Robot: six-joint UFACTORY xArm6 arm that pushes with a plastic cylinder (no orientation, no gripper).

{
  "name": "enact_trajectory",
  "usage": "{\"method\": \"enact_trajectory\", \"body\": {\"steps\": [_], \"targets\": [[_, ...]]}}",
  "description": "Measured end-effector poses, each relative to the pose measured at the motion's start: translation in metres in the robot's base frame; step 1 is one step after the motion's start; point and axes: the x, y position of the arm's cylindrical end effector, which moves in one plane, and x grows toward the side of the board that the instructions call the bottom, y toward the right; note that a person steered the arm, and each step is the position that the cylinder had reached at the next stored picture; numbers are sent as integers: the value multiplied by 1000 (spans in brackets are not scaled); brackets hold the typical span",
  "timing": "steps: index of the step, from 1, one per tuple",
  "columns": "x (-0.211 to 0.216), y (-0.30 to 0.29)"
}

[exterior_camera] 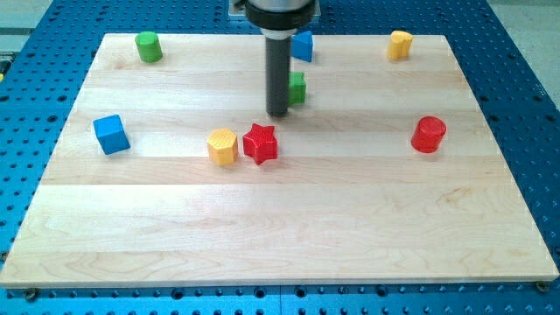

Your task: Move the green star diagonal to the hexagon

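My tip (277,113) was seen just left of the green star (297,88), which was half hidden behind the rod, near the view's top. No jaws existed; nothing was held. The yellow hexagon (222,146) lay below-left, beside a red star (260,143).

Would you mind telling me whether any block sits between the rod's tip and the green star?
Nothing visible does. My tip sits just to the view's left of the green star block, which the rod partly hides. The yellow hexagon block lies toward the view's bottom-left, beside the red star block.
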Motion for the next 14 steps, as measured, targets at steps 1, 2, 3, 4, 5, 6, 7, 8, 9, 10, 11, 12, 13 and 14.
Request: {"method": "enact_trajectory", "body": {"steps": [1,2,3,4,5,6,7,8,9,10,11,12,13,14], "targets": [[4,-13],[7,-13],[12,-12],[22,-48],[18,37],[-20,115],[-60,56],[-3,-35],[44,-119],[58,-109],[71,-90],[152,-150],[185,-179],[144,-173]]}}
